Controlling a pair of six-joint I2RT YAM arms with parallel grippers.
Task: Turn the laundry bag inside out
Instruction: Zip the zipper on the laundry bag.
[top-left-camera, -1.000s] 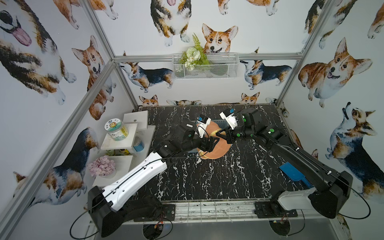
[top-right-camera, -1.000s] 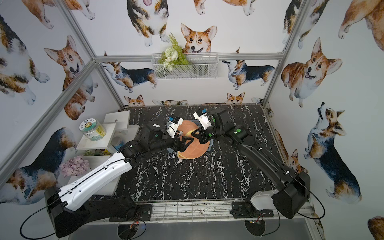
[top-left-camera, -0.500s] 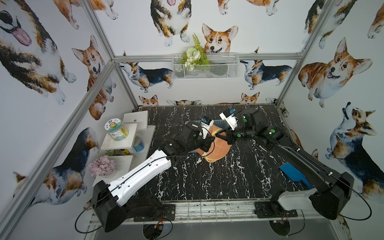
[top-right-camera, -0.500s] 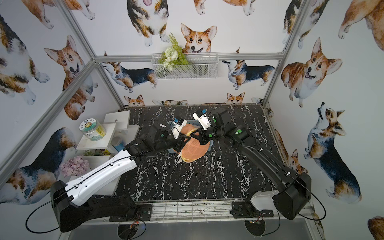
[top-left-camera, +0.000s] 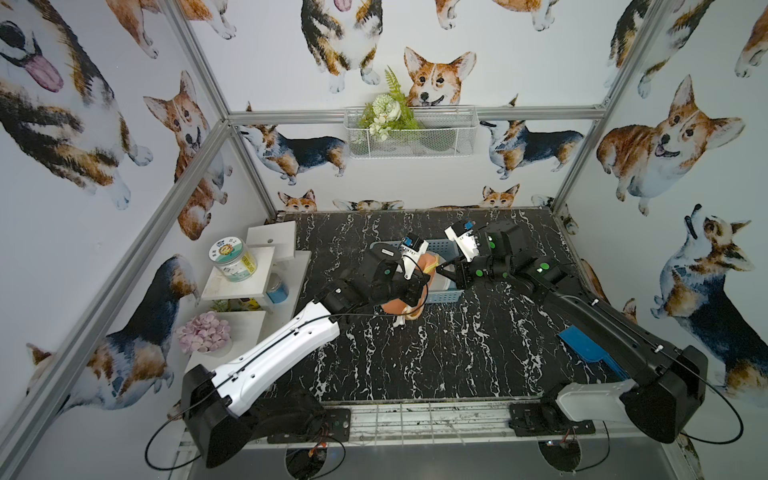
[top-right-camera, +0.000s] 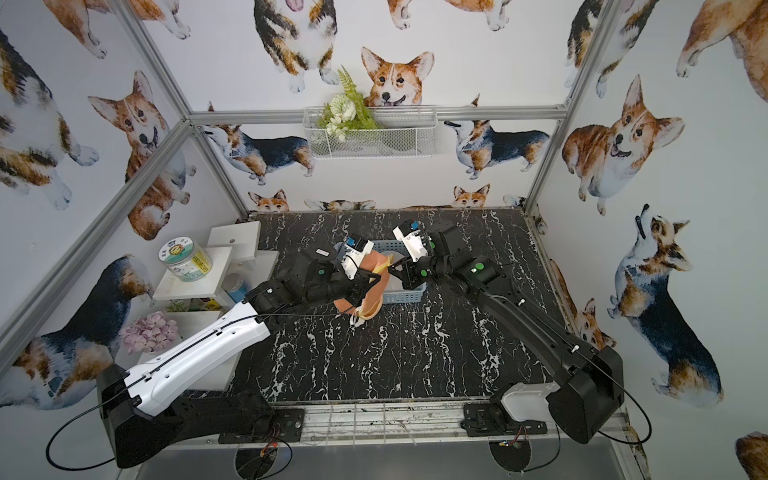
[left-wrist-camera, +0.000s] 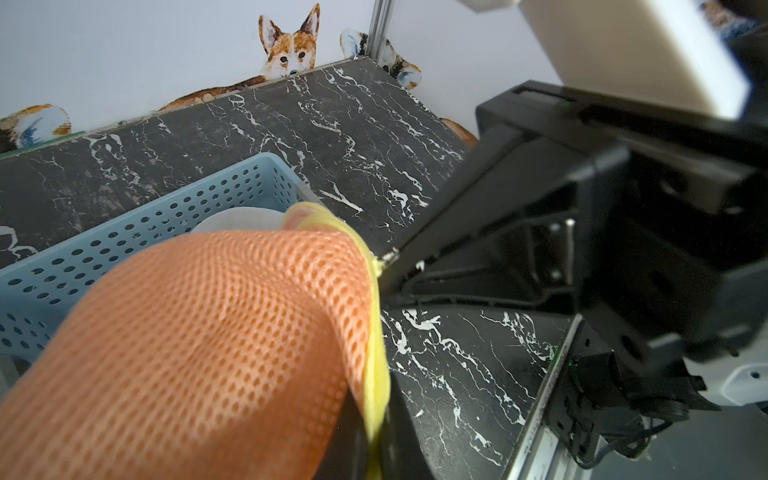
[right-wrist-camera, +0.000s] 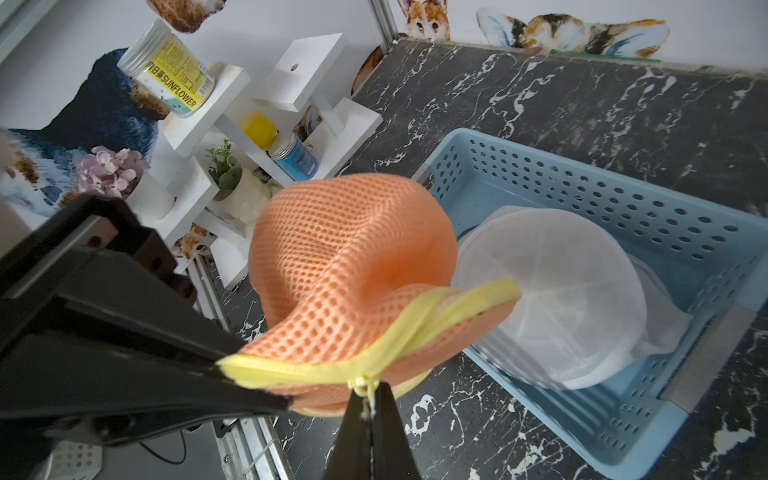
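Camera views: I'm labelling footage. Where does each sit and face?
Top views: above the arm bases, looking down on the black marbled table; both arms whole.
Left wrist: on left arm, facing the right tool across the orange mesh laundry bag; left tool shows.
Right wrist: on right arm, facing the bag, left tool and blue perforated plastic basket; right tool shows.
Shared: both wrist views show both tools pinching the yellow trim.

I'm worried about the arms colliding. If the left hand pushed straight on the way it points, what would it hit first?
Most likely the right hand, which pinches the same yellow rim of the orange laundry bag just ahead. Depth is hard to judge from here.
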